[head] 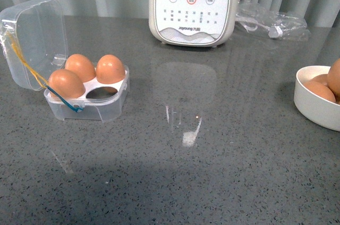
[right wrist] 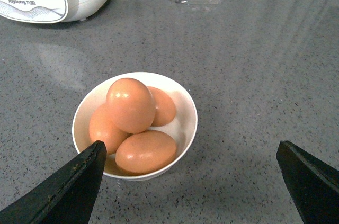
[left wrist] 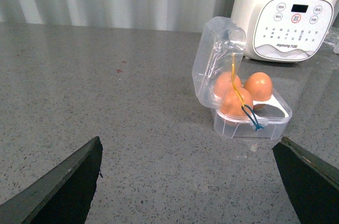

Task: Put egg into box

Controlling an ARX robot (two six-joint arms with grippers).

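1. Clear plastic box (head: 87, 105) stands lid-up at left on the counter (head: 212, 172), three cells filled, one vacant
2. Egg (right wrist: 131, 105) tops the white bowl (right wrist: 192, 123); right pincer (right wrist: 189, 145) faces it, spread and empty; left pincer (left wrist: 189, 139) likewise
3. Pick pending: lower, close gently

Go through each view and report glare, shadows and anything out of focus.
Front view: white glare streaks on the grey speckled countertop below the white cooker's reflection; a shadow darkens the near edge. Left wrist view: highlights on the lid of the clear plastic box; left gripper a dark silhouette. Right wrist view: shiny spots on the topmost brown egg; right gripper likewise dark.
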